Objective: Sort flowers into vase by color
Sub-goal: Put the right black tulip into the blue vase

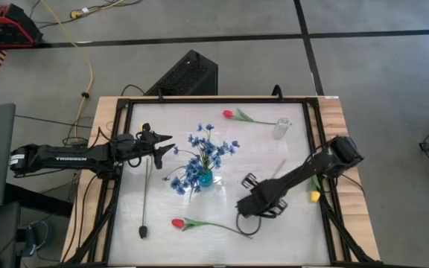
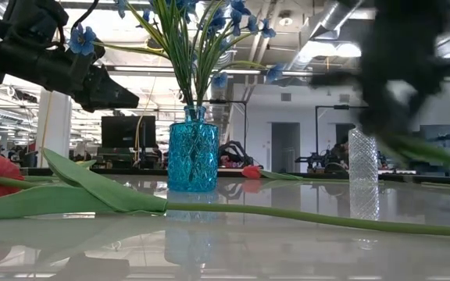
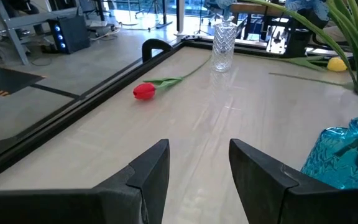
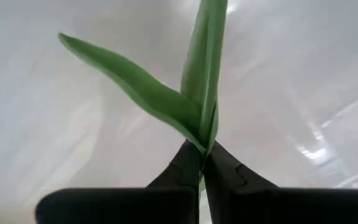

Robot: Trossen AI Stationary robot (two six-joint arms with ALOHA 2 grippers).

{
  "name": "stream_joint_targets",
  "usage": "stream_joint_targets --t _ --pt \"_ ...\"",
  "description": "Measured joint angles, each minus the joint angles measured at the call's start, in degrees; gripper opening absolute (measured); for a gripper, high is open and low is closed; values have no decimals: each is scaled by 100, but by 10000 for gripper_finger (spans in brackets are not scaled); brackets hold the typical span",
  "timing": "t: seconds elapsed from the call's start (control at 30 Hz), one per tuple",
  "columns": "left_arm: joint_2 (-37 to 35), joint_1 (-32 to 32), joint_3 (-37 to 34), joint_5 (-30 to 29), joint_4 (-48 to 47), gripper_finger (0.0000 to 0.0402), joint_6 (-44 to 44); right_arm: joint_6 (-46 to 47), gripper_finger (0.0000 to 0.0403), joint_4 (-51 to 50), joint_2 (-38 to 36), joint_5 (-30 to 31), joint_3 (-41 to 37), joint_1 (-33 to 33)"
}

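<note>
green-leaved stem pinched at its leaves, blue spray already in the vase

a green-leaved stem is the flower in hand. the yellow tulip's bloom shows near the table's right rail, beside the right arm. in the right wrist view the fingers are pressed together on the stem just where two long green leaves (image 4: 166,93) fork out. the flower looks light and springy, with a thin stem that will bend and swing rather than hold a line, so a grip near the leaf joint seems sound: the stem is thickest there and less likely to slip through. the bloom end will probably droop, and the leaves may snag on a vase mouth.

the blue sprays (image 1: 203,156) stand upright in the blue glass vase (image 1: 205,178) near the table's middle. a clear glass vase (image 1: 281,127) stands empty toward the far right corner; it looks narrow, tall and easy to tip. one red tulip (image 1: 229,114) lies flat near the far edge, left of the clear vase, and a second red tulip (image 1: 177,222) lies near the front edge. a dark-tipped stem (image 1: 144,216) lies apart on the left side.

the left gripper (image 1: 162,141) hovers left of the blue vase, its fingers (image 3: 148,174) spread and holding nothing.
</note>
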Motion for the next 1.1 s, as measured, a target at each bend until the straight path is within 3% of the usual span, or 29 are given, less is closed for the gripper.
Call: stream_joint_targets --t 0.13,0.3,0.53,0.77,0.9,1.1 --pt "0 0 0 0 0 155 -4 380 27 440 -21 126 1026 -235" --pt "0 0 0 0 -8 155 0 647 27 1825 -438 -448 1494 -395" --pt "2 0 0 43 -55 155 0 347 27 4819 -1454 -594 486 -222" --pt "2 0 0 124 -57 155 2 1727 27 7524 -2079 181 -1030 -235" --pt "2 0 0 123 -52 155 0 1722 27 7920 -2013 764 -1290 -344" --pt "2 0 0 103 -51 155 2 1757 28 7876 -2092 951 -1292 -386"
